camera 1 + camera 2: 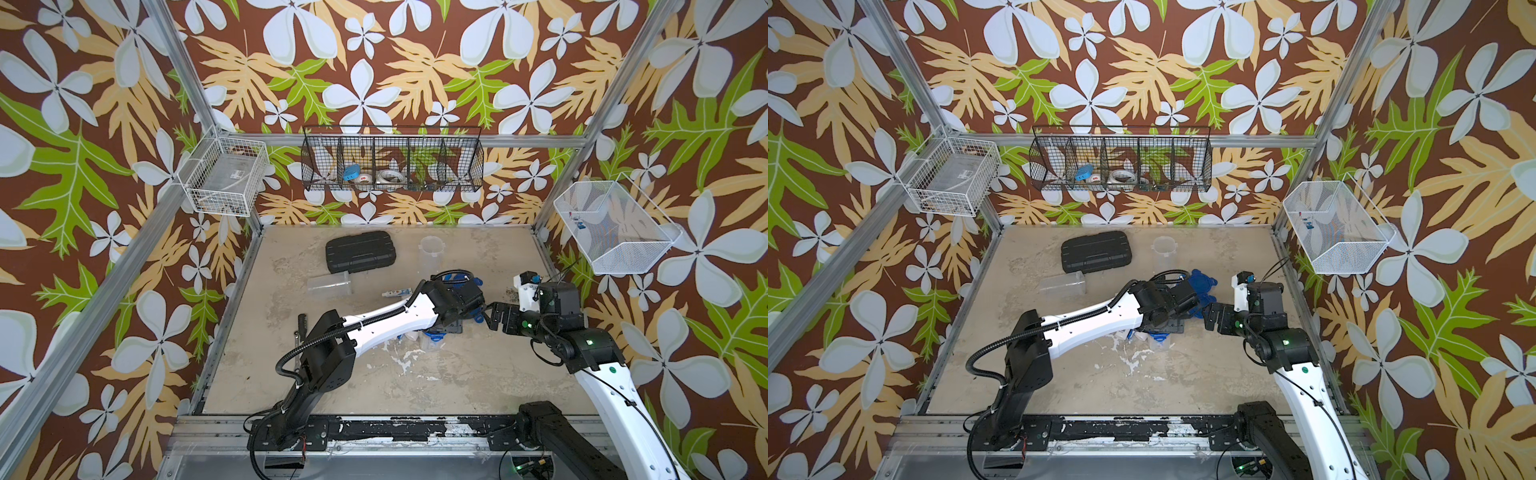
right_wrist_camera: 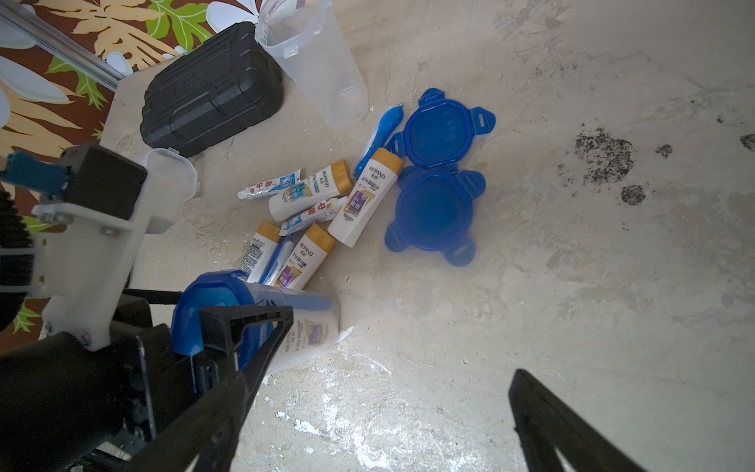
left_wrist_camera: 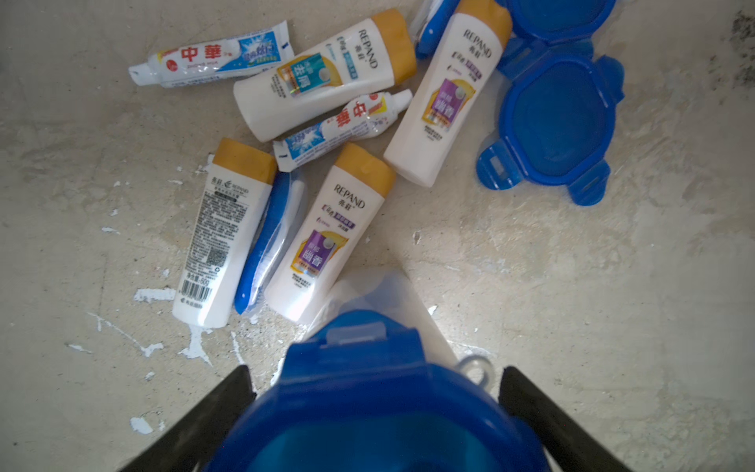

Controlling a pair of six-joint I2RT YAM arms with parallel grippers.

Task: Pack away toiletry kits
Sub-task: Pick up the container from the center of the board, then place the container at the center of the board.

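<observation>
Left gripper [image 3: 374,380] is spread wide around the blue-lid end of the lidded tumbler [image 2: 306,327], which stands upright mid-table. One finger [image 3: 216,408] looks snug against the lid, the other shows a sliver of gap, so not clamped. Right gripper [image 2: 380,380] gapes wide over bare table [image 2: 531,286], holding nothing. Bottles [image 3: 327,229], toothpaste tubes [image 3: 212,55] and a toothbrush [image 3: 265,241] lie jumbled on the tumbler's far side, two loose lids [image 2: 433,204] right of them. Near half of the table is bare; black case [image 1: 359,251] and an empty upright tumbler [image 1: 431,253] sit toward the far edge.
</observation>
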